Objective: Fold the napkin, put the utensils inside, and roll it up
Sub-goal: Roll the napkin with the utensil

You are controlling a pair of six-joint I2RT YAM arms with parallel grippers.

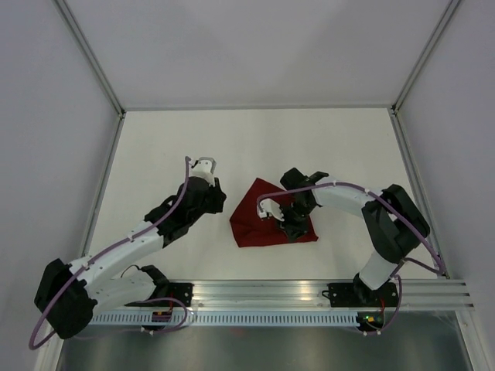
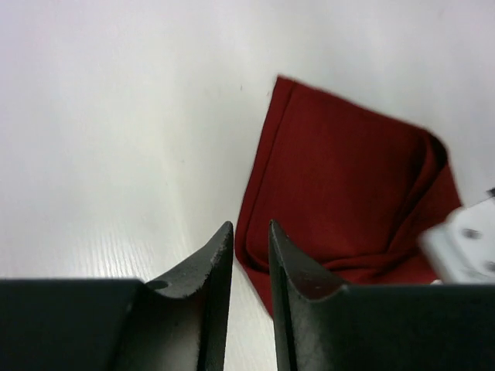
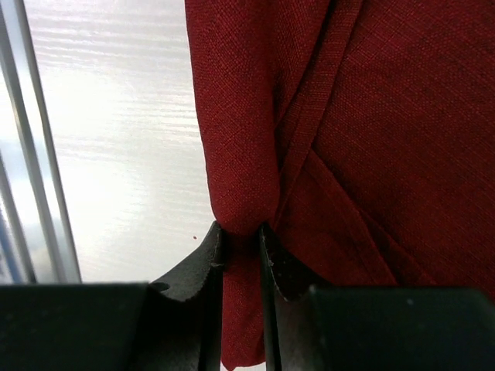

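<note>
- Right gripper [image 3: 240, 229] is pinching a napkin [image 3: 371, 116] fold, jaws clamped tight, likely to pull it flat.
- Left gripper [image 2: 250, 228] is hovering beside the napkin on the table [image 1: 193, 139], jaws barely parted, empty.

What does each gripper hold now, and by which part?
The right gripper pinches a bunched fold of the thin dark red cloth napkin. The left gripper holds nothing.

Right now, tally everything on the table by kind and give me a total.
Maroon napkin: 1
Total: 1
</note>
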